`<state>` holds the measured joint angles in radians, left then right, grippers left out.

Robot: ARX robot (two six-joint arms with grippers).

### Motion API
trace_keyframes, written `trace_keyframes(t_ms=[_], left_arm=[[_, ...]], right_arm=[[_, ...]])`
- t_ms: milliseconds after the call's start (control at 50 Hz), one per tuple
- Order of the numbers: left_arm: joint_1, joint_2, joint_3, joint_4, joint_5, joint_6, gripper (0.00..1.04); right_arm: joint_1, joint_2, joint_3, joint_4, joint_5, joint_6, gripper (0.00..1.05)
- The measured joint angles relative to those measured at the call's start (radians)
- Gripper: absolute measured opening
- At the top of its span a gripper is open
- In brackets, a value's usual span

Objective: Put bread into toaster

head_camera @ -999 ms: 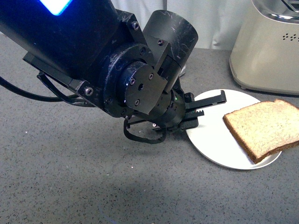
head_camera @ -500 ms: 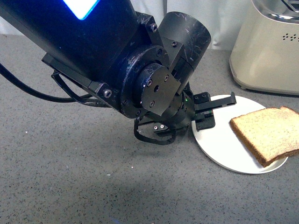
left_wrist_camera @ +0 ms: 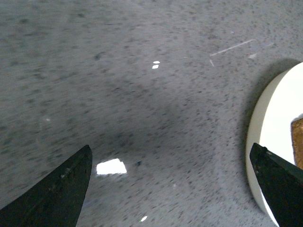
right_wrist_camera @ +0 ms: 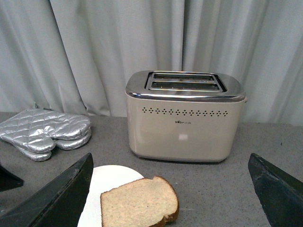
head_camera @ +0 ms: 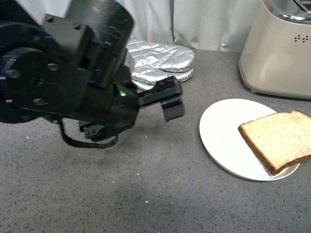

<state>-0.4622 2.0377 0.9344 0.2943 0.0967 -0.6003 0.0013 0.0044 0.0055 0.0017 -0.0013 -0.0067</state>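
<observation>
At the left, our left end effector hangs spread wide and empty above the table. It has drawn back toward 9 o'clock off the plate rim it overlapped half a second ago, uncovering the oven mitts. The bread, unmoved, lies flat on the plate's 3 o'clock side and overhangs the rim, with the toaster at its 12 o'clock. We judge the slice light, soft and crumbly, best pinched gently at the overhanging crust; our right end effector is likewise spread open.
</observation>
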Motion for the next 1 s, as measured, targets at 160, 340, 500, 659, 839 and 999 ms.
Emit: trace_keyframes(t_ms=[160, 340, 500, 659, 839, 999], left_arm=[[0.093, -0.142, -0.18, 0.055, 0.045, 0.021, 0.98], [0.224, -0.366, -0.362, 0.058, 0.093, 0.063, 0.98], [0.395, -0.579, -0.521, 0.073, 0.134, 0.121, 0.95], [0.464, -0.711, -0.812, 0.659, -0.103, 0.421, 0.7], [0.461, -1.303, -0.916, 0.33, -0.097, 0.556, 0.39], [0.462, -1.769, -0.916, -0.079, -0.097, 0.581, 0.12]], right_arm=[[0.0, 0.0, 0.0, 0.0, 0.0, 0.0, 0.95], [0.0, 0.0, 0.0, 0.0, 0.0, 0.0, 0.95], [0.0, 0.0, 0.0, 0.0, 0.0, 0.0, 0.95], [0.0, 0.0, 0.0, 0.0, 0.003, 0.0, 0.95], [-0.001, 0.0, 0.0, -0.001, 0.0, 0.0, 0.95], [-0.001, 0.0, 0.0, -0.002, 0.0, 0.0, 0.95]])
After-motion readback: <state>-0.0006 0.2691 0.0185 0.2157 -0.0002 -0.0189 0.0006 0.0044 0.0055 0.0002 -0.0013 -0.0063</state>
